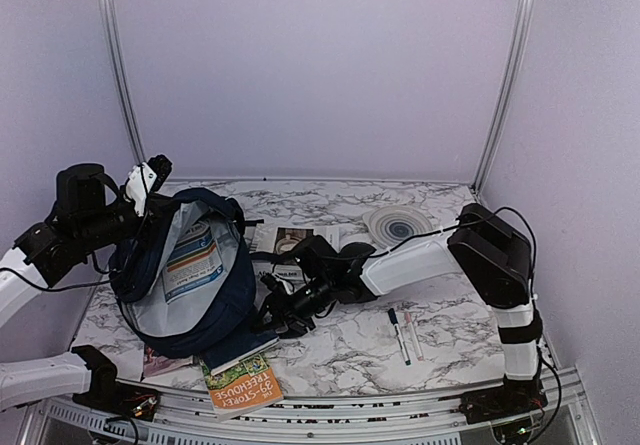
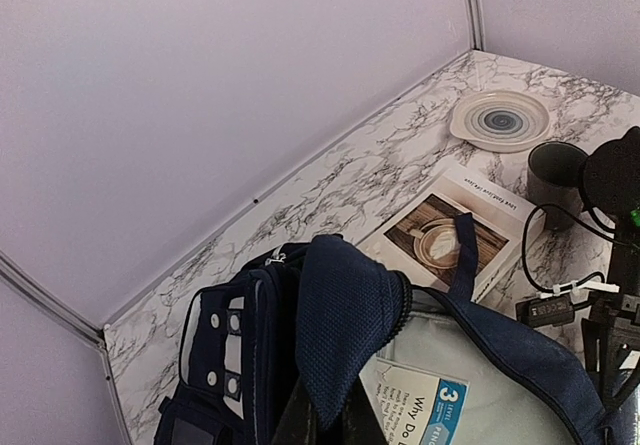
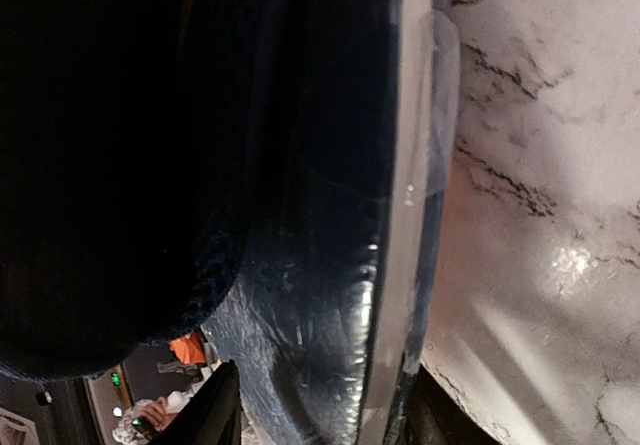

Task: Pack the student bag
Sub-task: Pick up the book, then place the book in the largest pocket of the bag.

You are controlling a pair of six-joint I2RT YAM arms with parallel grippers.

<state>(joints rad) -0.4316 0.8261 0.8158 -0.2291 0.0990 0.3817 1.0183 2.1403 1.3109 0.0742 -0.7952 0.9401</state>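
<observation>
The student bag (image 1: pixel 228 305) is laid open on the left side of the counter (image 1: pixel 440 345), a booklet (image 1: pixel 193 263) seen inside. Its raised rim is pinched by the left gripper (image 1: pixel 148 183). The right gripper (image 1: pixel 283 313) is set against the bag's right edge (open or gripping cannot be told).

Navy student bag (image 1: pixel 228 303), grey lining (image 1: pixel 150 305), white-marbled table (image 1: pixel 445 350), orange book (image 1: pixel 243 382)
</observation>
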